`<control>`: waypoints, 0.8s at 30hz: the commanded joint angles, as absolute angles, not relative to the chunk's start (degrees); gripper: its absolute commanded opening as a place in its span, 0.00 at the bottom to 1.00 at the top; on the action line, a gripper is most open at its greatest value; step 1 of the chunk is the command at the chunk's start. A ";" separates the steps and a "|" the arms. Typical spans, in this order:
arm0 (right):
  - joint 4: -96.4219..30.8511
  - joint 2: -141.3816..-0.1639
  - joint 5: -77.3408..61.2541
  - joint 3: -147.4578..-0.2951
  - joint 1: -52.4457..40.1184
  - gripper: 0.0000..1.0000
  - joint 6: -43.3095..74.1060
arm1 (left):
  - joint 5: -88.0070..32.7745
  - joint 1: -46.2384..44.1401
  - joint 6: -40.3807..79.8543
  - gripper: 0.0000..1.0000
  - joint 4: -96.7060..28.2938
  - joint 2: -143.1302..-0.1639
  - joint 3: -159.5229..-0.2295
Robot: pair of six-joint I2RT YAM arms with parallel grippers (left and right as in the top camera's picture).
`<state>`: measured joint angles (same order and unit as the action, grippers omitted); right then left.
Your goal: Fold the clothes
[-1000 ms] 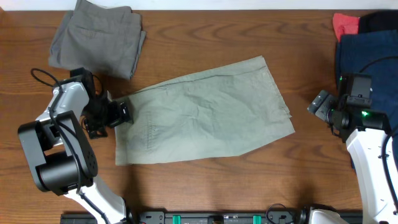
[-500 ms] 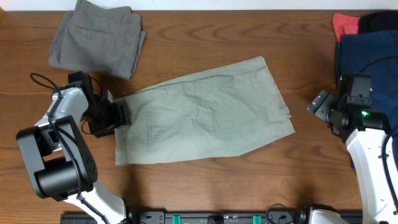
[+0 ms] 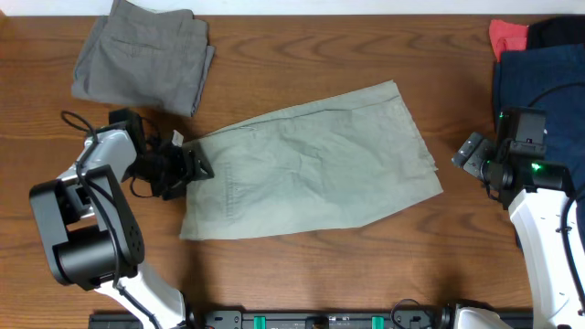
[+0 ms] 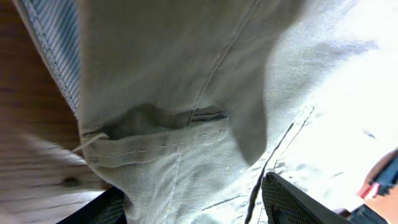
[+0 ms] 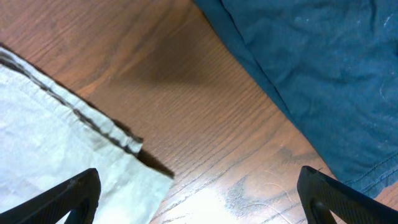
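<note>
Noted a small rightward shift of the pale shorts (image 3: 311, 164) since half a second ago, with both the left and right edges displaced. Same shift for the left gripper (image 3: 187, 169), now further in over the waistband end. No change at the right gripper (image 3: 473, 157).

Found the pale shorts spread flat at mid-counter (image 3: 302, 265), waistband end to the left, leg hems to the right and angled toward the far side. Left gripper at the waistband edge, touching cloth. From the left wrist view: jaws partway apart, khaki fabric with a stitched pocket seam and a pale striped band at its edge filling the space between them and rising close to the lens. Cannot tell whether pinched firmly or merely straddled.

Right gripper over bare counter, spread wide, holding nothing. In its wrist view: hem corner of the pale shorts at left, edge of the navy garment (image 3: 539, 82) at far right, bare wood between.

Also logged: grey-olive shorts (image 3: 142, 55) folded at far left, apart from the pale pair; red cloth (image 3: 507, 37) at far right, beside the navy garment.
</note>
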<state>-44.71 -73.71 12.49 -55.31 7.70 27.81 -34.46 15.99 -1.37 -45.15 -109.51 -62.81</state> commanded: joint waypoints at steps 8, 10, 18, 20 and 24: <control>-44.58 -73.63 13.50 -55.33 7.16 0.99 27.14 | -26.61 14.92 -2.70 0.66 -43.22 -115.63 -58.33; -44.58 -73.63 13.50 -55.33 7.16 0.99 27.14 | -22.26 14.92 -0.91 0.66 -43.40 -115.63 -58.33; -44.58 -73.63 13.50 -55.33 7.16 0.99 27.14 | -21.82 14.92 0.23 0.62 -43.83 -115.63 -58.33; -44.58 -73.63 13.50 -55.33 7.16 0.99 27.14 | -24.10 14.92 0.21 0.47 -43.81 -115.63 -58.33; -44.58 -73.63 13.47 -55.33 7.16 0.99 27.14 | -26.50 14.92 -0.49 0.20 -43.99 -115.63 -58.33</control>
<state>-44.66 -73.71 12.49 -55.31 7.68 27.81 -31.75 15.75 0.23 -44.69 -110.08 -62.17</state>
